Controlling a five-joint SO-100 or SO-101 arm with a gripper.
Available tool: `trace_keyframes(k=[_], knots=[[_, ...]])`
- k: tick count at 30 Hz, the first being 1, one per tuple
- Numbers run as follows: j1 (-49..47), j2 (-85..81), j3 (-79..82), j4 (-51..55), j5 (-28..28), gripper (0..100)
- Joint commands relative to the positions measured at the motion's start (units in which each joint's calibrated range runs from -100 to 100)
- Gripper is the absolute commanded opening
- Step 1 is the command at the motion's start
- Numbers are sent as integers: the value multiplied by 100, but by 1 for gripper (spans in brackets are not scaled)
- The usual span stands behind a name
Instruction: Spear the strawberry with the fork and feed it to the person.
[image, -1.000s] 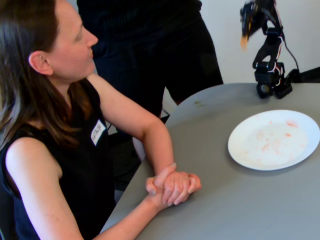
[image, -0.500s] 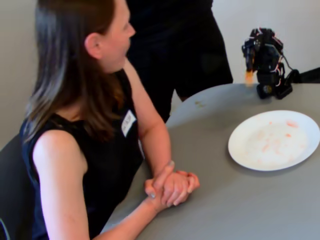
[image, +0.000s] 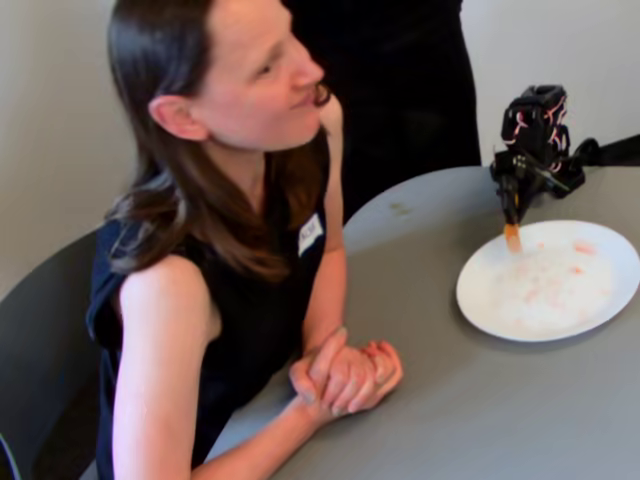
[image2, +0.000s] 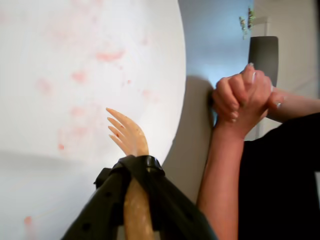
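The gripper (image2: 134, 170) is pinched tight around the handle of the fork (image2: 129, 135), its two black fingers (image2: 160, 195) closing over the pale orange shaft just behind the tines. In the wrist view the tines stick out bare beyond the fingers and carry no strawberry; they hang over the white plate (image2: 75, 75), whose surface shows only scattered red smears and small stains. No whole strawberry can be seen in either view. In the fixed view the gripper (image: 511, 205) points downward from the folded black arm (image: 533, 135), and the fork (image: 512, 237) tip sits at the upper left rim of the plate (image: 610, 300), though whether it touches the plate cannot be told. The plate lies on the grey table (image: 450, 400), near the arm's base at the far edge. To the left in the fixed view sits a woman (image: 230, 200) in a dark sleeveless top with a name tag, her head turned toward the right of the view. Her clasped hands (image: 345, 375) rest on the table's edge, well apart from the plate; the wrist view shows the same clasped hands (image2: 245, 100) beside the plate's rim. A person in dark clothes (image: 410, 90) stands behind her.
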Motion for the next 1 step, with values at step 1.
trace_keyframes(k=[1], knots=[[32, -33, -63, 294, 13, 1]])
